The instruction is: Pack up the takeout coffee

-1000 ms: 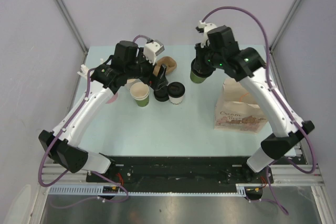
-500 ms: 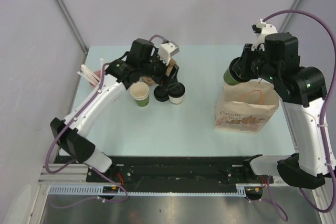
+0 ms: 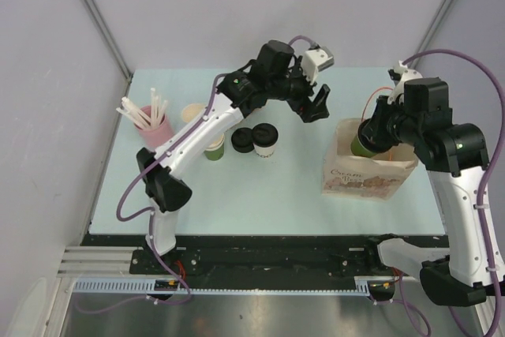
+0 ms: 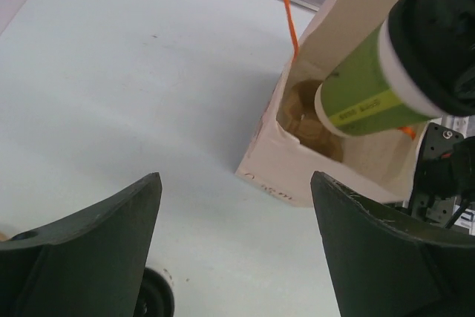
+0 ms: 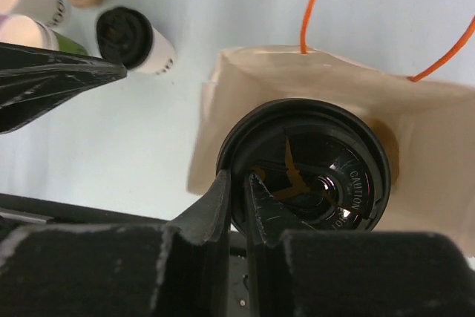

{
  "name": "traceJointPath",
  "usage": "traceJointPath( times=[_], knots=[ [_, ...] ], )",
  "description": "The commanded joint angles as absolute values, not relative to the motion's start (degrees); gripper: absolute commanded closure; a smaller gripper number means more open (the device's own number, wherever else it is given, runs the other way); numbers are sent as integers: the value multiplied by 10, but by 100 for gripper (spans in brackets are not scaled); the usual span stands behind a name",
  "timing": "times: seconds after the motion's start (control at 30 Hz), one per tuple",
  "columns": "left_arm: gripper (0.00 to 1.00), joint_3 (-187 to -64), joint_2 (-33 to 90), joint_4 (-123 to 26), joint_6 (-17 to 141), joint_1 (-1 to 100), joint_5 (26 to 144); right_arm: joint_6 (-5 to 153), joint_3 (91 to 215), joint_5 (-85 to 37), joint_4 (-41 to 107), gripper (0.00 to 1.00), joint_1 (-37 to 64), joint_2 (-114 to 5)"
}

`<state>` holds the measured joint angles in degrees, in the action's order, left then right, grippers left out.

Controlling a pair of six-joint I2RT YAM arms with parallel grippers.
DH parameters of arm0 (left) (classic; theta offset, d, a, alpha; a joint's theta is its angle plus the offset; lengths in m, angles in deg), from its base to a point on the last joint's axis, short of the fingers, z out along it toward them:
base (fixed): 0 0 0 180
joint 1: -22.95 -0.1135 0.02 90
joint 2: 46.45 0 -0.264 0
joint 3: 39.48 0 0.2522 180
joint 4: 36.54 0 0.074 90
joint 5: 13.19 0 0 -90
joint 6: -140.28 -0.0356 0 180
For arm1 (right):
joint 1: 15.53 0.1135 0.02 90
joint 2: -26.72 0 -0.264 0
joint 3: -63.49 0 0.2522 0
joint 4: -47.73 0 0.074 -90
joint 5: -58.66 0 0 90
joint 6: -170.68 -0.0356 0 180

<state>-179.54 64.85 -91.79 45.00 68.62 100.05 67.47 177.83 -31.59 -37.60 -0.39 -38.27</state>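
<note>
My right gripper is shut on the rim of the black lid of the green-sided coffee cup. It holds the cup tilted in the open mouth of the paper bag. In the right wrist view the gripper pinches the lid's edge. The white-sided cup with a black lid stands mid-table. My left gripper is open and empty, in the air between that cup and the bag. Its wrist view shows the gripper facing the bag and the green cup.
A second black-lidded item stands beside the white cup. A lidless green cup and a lidless tan cup stand to its left. A pink cup of white straws is at the far left. The bag has orange handles.
My right arm carried the green cup from the back of the table to the right and moved it into the bag's mouth. My left arm swung right, away from the cups, toward the bag.
</note>
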Motion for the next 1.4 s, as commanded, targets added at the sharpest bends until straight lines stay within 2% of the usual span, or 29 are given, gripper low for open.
traceJointPath(
  times=[0.0, 0.27, 0.43, 0.73, 1.03, 1.37],
  knots=[
    [14, -1862, 691, -915, 463, 712, 1009, 690, 1683, -262, -322, 100, -38, -365],
    [20, -1874, 739, -914, 460, 742, 976, 700, 1606, -230, -241, 100, -48, -350],
    [40, -1868, 750, -914, 469, 744, 964, 701, 1581, -237, -217, 100, -46, -359],
    [60, -1841, 740, -913, 497, 744, 1001, 692, 1554, -246, -190, 100, -28, -388],
    [99, -1824, 745, -913, 499, 744, 1003, 695, 1514, -265, -180, 100, 1, -409],
    [100, -1828, 744, -910, 534, 744, 1004, 695, 1449, -275, -140, 100, 16, -415]
  ],
)
